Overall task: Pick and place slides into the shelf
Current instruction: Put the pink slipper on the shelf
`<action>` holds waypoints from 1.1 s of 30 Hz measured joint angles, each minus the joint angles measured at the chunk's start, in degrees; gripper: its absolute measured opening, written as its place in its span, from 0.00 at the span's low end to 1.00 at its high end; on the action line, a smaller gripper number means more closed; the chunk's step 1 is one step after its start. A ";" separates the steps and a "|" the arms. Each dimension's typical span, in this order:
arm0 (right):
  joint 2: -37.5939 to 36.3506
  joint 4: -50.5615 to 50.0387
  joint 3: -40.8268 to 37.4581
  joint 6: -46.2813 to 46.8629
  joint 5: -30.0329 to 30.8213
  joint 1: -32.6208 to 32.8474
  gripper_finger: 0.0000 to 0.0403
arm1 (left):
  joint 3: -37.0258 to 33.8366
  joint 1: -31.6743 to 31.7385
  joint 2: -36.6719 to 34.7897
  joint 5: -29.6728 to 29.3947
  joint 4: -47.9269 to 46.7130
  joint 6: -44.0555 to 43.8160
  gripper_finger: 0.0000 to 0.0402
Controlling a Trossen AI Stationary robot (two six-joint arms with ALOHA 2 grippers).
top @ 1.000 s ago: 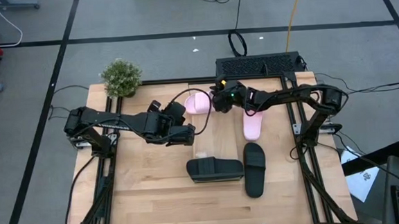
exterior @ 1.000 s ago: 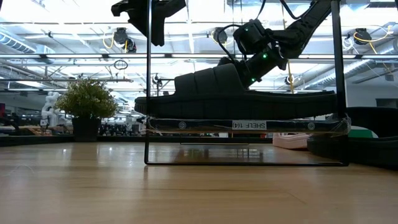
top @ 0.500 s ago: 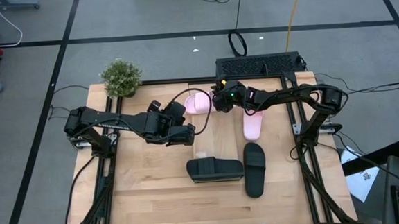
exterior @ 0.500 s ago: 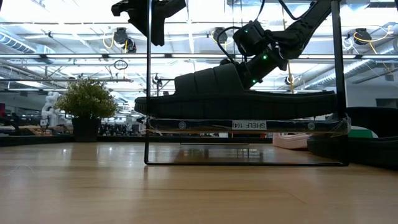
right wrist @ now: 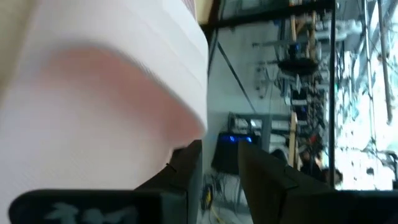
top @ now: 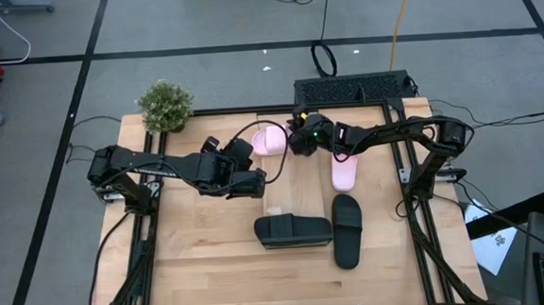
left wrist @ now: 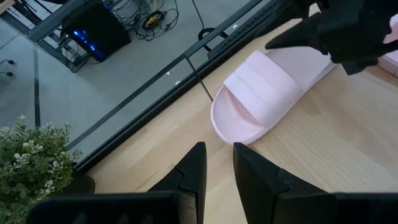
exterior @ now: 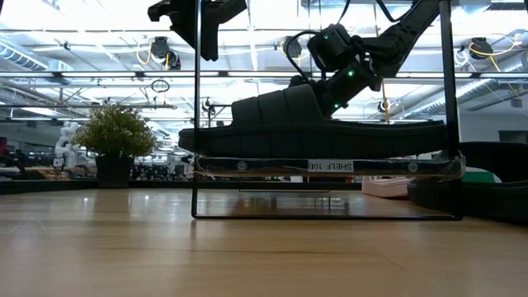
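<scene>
Right gripper (top: 297, 138), fingers nearly together, crowds the pink slide (top: 269, 139); a shallow pinch risks slipping off the strap.

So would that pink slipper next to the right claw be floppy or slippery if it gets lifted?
The pink slide looks like thick moulded foam, so probably light and fairly stiff, bending only slightly. Its strap is ribbed and matte, which likely helps the right gripper grip. Lying flat on its sole on the table, it should slide rather than roll.
</scene>
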 joint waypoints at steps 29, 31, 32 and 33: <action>-24.67 -59.25 0.04 39.83 3.65 10.77 0.23 | 0.00 -2.58 0.00 0.50 0.63 -0.29 0.19; -27.15 -65.37 0.02 46.90 -0.45 11.52 0.23 | 0.00 -2.80 0.00 0.50 0.86 -0.28 0.19; -28.22 -67.60 0.02 49.86 -1.58 11.85 0.23 | 0.00 -2.91 0.00 0.50 1.06 -0.28 0.19; -28.89 -69.48 0.02 51.92 -1.69 12.16 0.23 | 0.00 -2.95 0.00 0.50 1.21 -0.28 0.19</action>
